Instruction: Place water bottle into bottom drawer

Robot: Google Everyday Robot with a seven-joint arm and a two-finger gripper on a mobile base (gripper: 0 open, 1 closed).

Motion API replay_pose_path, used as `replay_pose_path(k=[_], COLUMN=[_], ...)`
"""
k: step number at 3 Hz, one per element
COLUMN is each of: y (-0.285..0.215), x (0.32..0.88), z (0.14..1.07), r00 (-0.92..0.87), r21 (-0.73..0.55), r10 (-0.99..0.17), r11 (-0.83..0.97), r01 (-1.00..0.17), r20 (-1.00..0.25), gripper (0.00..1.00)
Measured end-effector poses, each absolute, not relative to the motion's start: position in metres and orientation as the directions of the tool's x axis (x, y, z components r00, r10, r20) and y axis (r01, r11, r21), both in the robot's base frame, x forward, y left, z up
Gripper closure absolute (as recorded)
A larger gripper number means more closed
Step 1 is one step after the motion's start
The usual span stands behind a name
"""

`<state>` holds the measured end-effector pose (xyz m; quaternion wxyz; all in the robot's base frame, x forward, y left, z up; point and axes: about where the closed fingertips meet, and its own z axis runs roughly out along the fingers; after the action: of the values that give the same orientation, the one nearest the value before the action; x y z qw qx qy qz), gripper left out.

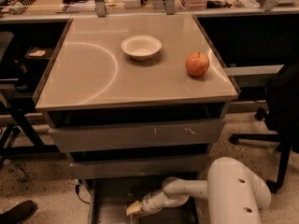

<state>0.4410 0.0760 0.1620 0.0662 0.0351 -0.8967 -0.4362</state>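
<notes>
The cabinet's bottom drawer (108, 199) stands pulled out toward the camera, its grey floor and low left wall showing below the two closed drawer fronts. The robot's white arm (187, 189) comes in from the lower right, from a rounded white body (238, 190) beside the cabinet, and bends down into this open drawer. The gripper (134, 210) sits low inside the drawer, near its middle and just above the floor, with its pale yellowish tip pointing left. The gripper is closed, but it cannot be told whether it is gripping anything thin. The water bottle cannot be picked out as a separate thing at the tip, so it cannot be told whether it is in the gripper or lying on the drawer floor. Above the open drawer, the middle drawer front (140, 166) is closed, and over it the wider top drawer front (135, 134) is also closed and bears a few pale scratches right of centre. On the table (88, 78) a white bowl (141, 46) stands upright toward the back, and a red apple (197, 64) rests well apart from it near the right edge. A dark office chair (280, 106) stands on the speckled floor to the right, and a dark shoe (17, 212) shows at the lower left corner.
</notes>
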Motion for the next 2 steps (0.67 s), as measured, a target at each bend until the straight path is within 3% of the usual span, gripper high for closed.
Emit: replay_pose_path(k=[2], y=[0.0629], x=[0.4375], z=[0.1416], r00=[-0.990], r21=[0.773], r10=[-0.054], r11=[0.631], r01=[0.068], r20=[0.131], gripper=[1.00])
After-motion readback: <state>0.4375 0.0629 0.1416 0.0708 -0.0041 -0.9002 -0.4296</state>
